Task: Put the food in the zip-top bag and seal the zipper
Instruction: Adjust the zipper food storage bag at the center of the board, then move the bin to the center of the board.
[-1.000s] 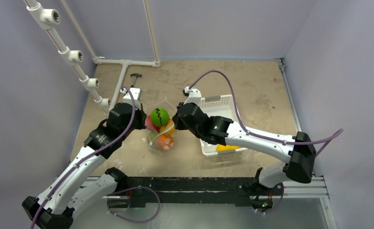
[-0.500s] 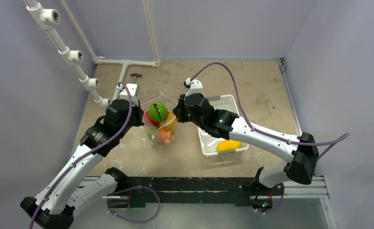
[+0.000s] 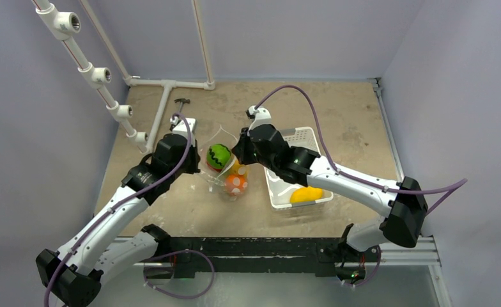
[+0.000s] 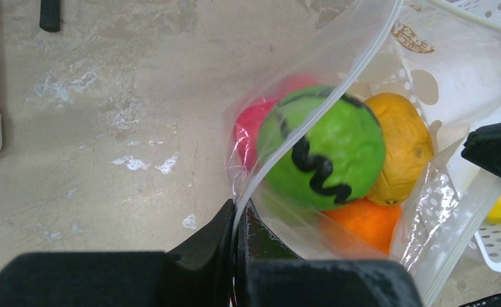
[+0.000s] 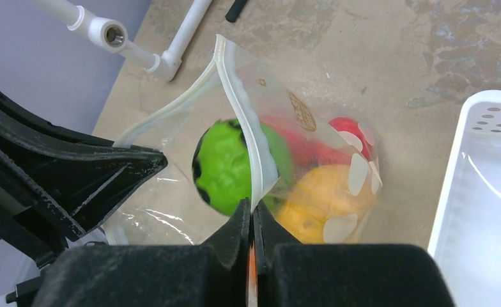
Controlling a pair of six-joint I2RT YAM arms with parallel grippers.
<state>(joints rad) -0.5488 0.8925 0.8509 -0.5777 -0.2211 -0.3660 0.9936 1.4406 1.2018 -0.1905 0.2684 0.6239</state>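
The clear zip-top bag (image 3: 217, 137) hangs between my two grippers with its mouth spread open. Inside lies the food: a green fruit with a black squiggle (image 4: 321, 150), a yellow-orange one (image 4: 398, 144), an orange one (image 4: 363, 224) and a red one (image 4: 254, 125). My left gripper (image 4: 238, 211) is shut on the zipper (image 4: 347, 77) at the bag's left side. Opposite, my right gripper (image 5: 251, 208) is shut on the zipper's other lip (image 5: 235, 102). From above, the left gripper (image 3: 198, 158) and right gripper (image 3: 240, 153) flank the green fruit (image 3: 218, 157).
The white slotted basket (image 3: 296, 137) stands just right of the bag, with a yellow fruit (image 3: 307, 194) in its near end. White pipes (image 3: 165, 102) and a small dark tool (image 3: 181, 102) lie at the back left. Walls enclose the table.
The left arm has lowered slightly, carrying its side of the bag. The bag and fruits have shifted right, closer to the basket. Both grips have held.
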